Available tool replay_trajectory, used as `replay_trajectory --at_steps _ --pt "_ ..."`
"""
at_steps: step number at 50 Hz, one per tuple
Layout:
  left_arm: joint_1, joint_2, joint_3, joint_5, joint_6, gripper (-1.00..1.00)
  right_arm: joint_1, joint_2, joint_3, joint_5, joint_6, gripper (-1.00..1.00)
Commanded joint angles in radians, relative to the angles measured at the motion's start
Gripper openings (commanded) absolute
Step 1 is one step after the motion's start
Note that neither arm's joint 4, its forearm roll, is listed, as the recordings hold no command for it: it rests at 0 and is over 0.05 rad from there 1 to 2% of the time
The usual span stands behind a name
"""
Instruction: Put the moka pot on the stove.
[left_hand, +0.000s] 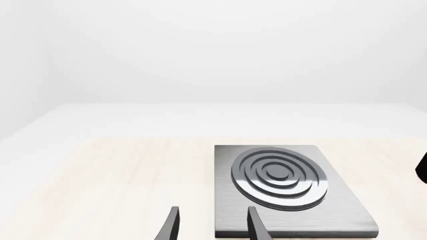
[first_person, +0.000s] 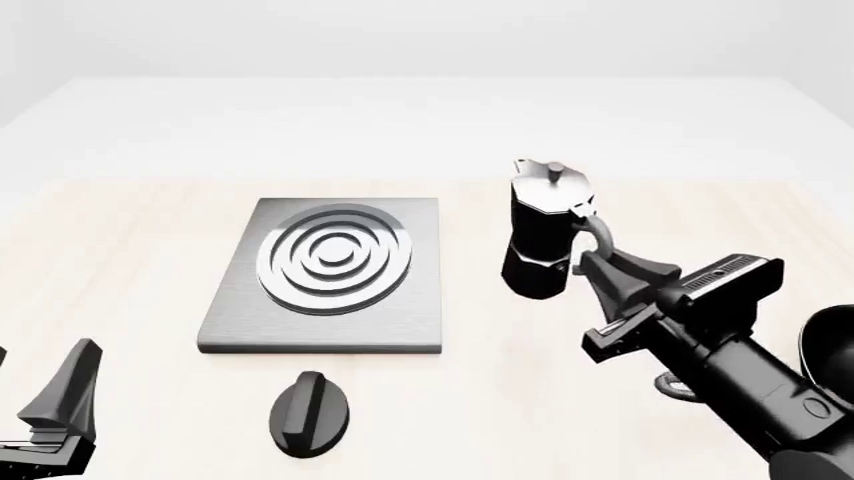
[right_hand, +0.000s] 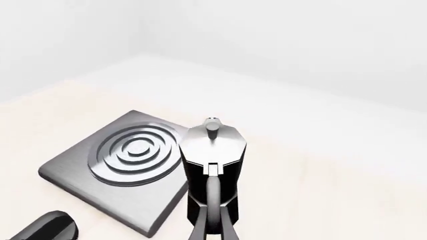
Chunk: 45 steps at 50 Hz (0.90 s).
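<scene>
The moka pot (first_person: 545, 232) is upright, just to the right of the stove (first_person: 327, 277) in the front view, and apart from it. Whether its base touches the bench (first_person: 134, 240) or hangs a little above it, I cannot tell. Its silver lid with the knob is on top, the spout points to the left and away, and the curved handle is turned toward the right arm.

The right hand (first_person: 607, 275) comes in from the lower right and is closed on the pot's handle. In the right wrist view the two fingers (right_hand: 227, 225) are pressed against the handle from both sides, low on the pot (right_hand: 212, 170), and the stove (right_hand: 117, 167) lies beside the pot.

The stove is flat on the bench, and its round burner of silver and dark rings carries nothing. A black oval knob (first_person: 311, 413) lies on the bench just in front of the stove, near its front edge.

The left hand (first_person: 60, 415) is at the lower left corner of the front view, well apart from the stove and the pot. In the left wrist view its fingers (left_hand: 172, 225) are spread and there is nothing between them; the stove (left_hand: 287, 192) is ahead of them.
</scene>
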<state>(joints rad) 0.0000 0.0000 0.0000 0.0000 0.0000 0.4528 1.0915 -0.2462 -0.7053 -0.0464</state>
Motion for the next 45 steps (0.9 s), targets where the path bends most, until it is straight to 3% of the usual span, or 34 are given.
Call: replay_trajectory --at_steps 1,45 --pt "0.000 0.000 0.000 0.000 0.000 1.00 0.019 -0.025 -0.108 0.059 0.000 -1.00" --pt "0.000 0.000 0.000 0.000 0.000 1.00 0.107 0.266 -0.377 0.004 0.013 -1.00"
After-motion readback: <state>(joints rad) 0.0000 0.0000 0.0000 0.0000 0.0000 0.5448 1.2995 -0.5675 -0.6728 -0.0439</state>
